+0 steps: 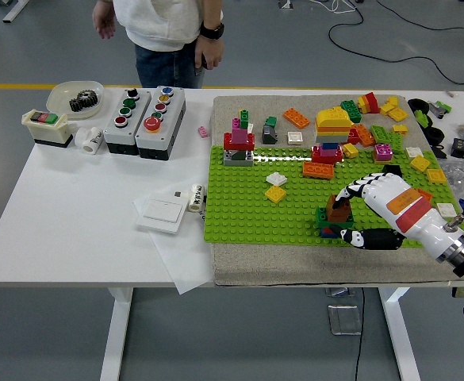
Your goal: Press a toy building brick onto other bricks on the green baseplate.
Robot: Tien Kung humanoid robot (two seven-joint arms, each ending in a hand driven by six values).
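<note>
— Where is the brown brick (339,209)?

— On the near right part of the green baseplate (247,214), sitting on top of a small stack of bricks (327,223) — green and dark ones show under it. The right hand (374,208) comes in from the right edge of the table and curls around that stack.

— How do the fingers stand?

— Bent, and closed about the brown brick. The upper fingers (350,190) arch over it from the far side and their tips come down at its top; the thumb (368,236) lies along the near side, just beside the foot of the stack. From this high view I cannot tell how hard they press, only that they touch it.

— And the left hand?

— Not in sight.

— What else is on the plate?

— A red, pink and grey tower (239,144) at the far left, white and yellow bricks (276,186) lying near the middle, and a taller tower with a yellow top (331,132) at the far side. Loose bricks (390,119) are scattered to the far right, on the grey cloth (295,266) under the plate.

— Anything off the cloth?

— To the left on the white table (65,222): two button boxes (144,113), a dish with a gear (77,97), and a white switch plate (162,212). A person (168,36) stands at the far side, well apart from the bricks, hands down by the body.
</note>
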